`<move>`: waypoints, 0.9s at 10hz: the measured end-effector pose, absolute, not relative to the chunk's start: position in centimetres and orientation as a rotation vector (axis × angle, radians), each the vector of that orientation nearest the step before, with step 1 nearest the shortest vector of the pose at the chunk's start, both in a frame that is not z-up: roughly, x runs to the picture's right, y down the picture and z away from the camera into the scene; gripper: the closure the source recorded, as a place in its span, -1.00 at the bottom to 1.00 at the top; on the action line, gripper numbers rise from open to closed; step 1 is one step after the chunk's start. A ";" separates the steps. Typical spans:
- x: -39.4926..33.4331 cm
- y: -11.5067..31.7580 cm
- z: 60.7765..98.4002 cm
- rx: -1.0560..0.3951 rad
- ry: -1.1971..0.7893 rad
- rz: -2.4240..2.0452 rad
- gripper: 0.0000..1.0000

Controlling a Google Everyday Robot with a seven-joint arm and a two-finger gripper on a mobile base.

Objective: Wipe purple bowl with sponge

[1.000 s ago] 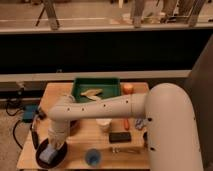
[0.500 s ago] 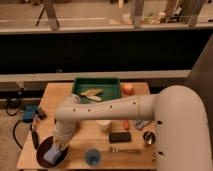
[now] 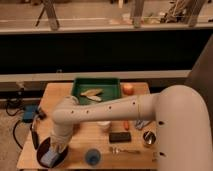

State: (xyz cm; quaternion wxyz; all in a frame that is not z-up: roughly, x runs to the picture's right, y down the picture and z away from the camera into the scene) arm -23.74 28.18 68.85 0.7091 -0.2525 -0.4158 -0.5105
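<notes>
Claw (image 3: 56,148) down at the counter's (image 3: 56,96) front left corner, right over the bowl (image 3: 41,150), with the white arm (image 3: 100,110) sweeping in from the right. It sits against the top of the sponge (image 3: 50,158); whether it is clamped on it or loose, I cannot tell. The sponge is a small pale blue block with soft edges, lying inside the bowl toward its near side, bright against the almost black purple. Its top end is hidden under the claw, so its long axis cannot be read. The bowl is wide, shallow and round. Just right of it stands a blue cup (image 3: 92,156). Further right, a black block (image 3: 120,136), a spoon (image 3: 125,149) and a metal cup (image 3: 148,137). At the back, a green tray (image 3: 97,86) with an orange thing (image 3: 128,88) beside it.
</notes>
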 end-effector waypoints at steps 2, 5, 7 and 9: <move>-25.4 27.8 68.6 -0.541 -0.939 -1.157 1.00; -26.7 27.1 68.9 -0.529 -0.951 -1.179 1.00; -27.2 27.1 69.6 -0.534 -0.960 -1.178 1.00; -27.6 27.5 70.5 -0.546 -0.967 -1.172 1.00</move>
